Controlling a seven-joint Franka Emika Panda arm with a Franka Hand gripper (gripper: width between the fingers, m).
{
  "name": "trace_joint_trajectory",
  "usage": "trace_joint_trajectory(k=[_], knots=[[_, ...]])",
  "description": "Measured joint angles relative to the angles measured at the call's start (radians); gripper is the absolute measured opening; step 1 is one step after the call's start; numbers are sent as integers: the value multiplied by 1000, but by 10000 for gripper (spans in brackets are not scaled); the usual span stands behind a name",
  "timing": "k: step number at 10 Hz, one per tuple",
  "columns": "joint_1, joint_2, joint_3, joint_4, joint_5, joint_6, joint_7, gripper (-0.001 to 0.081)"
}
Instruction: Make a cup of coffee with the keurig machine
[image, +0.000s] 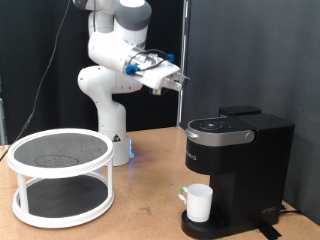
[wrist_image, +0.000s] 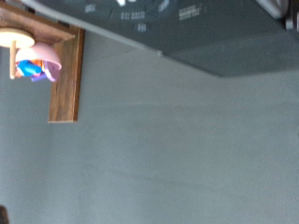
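The keurig machine (image: 238, 165) is a matte-black box at the exterior view's right, with its lid down. The cup (image: 199, 203), a plain white mug, stands on the machine's drip tray under the spout. My gripper (image: 176, 82) is raised in the air, above and to the exterior view's left of the machine, touching nothing. Nothing shows between its fingers in the exterior view. The wrist view shows the top of the machine, but neither the fingers nor the cup.
A white two-tier round rack (image: 62, 175) with dark mesh shelves stands at the exterior view's left on the wooden table (image: 140, 210). The robot's white base (image: 110, 120) is behind it. The wrist view shows a grey surface, a wooden board (wrist_image: 65, 79) and a pink-and-blue object (wrist_image: 37, 61).
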Motion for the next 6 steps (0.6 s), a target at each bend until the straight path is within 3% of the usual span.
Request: trace_joint_trajectory(k=[2,5,6], knots=[[-2,-30,0,4,-26,0,59,734],[-1,-23,16,24,-15,24,-3,734],[-2,-12,36,52,-66,34,8,734]])
